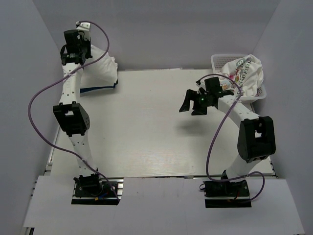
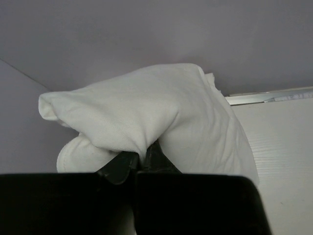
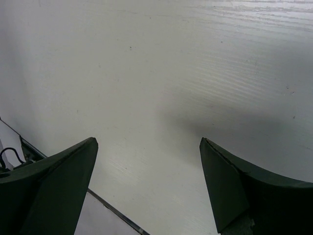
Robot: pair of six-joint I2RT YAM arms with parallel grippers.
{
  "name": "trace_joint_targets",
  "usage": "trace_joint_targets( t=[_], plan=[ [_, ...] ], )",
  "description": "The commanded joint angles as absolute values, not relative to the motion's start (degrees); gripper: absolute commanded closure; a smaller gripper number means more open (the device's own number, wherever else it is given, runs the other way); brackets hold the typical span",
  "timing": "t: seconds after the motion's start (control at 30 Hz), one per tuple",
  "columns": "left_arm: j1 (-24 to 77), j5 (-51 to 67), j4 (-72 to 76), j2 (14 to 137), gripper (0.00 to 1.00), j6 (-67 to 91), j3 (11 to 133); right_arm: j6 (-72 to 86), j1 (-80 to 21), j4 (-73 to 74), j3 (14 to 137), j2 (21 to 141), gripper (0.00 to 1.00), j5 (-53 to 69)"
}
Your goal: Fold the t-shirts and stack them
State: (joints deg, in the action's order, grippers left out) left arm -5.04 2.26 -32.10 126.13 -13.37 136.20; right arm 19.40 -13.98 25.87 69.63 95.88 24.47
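At the far-left corner of the table (image 1: 146, 142), my left claw (image 2: 141, 160) is pinching a plain white t-shirt (image 2: 146, 107), fingers pressed together on a bunched fold. The cloth is draping over the claw and down its right side, lifted off the surface. Beneath it a dark blue t-shirt (image 1: 100, 88) is lying on the table (only a thin edge is showing). Over the right-centre of the table my right claw (image 3: 147, 142) is hovering with fingers spread wide, gripping nothing, table surface showing between them. Behind it, at the far-right corner, a white lattice basket (image 1: 220, 59) is holding a crumpled white t-shirt with colourful print (image 1: 247, 73), which is bulging above the rim.
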Motion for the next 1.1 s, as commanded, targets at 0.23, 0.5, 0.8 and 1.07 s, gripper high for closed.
trace_joint_targets(
  t=[0.23,0.5,0.8,1.07],
  plan=[
    [-12.7,6.9,-25.2,130.5,0.81,-14.4,133.3,20.0,-14.6,29.6,76.6,99.6,0.1,23.6],
    [-16.3,-1.3,-26.3,132.8,0.18,-10.9,135.5,20.5,-15.6,30.2,79.5,102.5,0.1,23.7],
    [-16.8,-4.6,-26.9,132.8,0.0,2.4,138.7,20.4,-16.4,29.6,79.4,102.8,0.1,23.7],
    [-14.6,-2.9,-28.0,128.6,0.0,12.7,135.7,16.4,-18.5,31.9,82.5,103.3,0.1,17.5]
  ],
)
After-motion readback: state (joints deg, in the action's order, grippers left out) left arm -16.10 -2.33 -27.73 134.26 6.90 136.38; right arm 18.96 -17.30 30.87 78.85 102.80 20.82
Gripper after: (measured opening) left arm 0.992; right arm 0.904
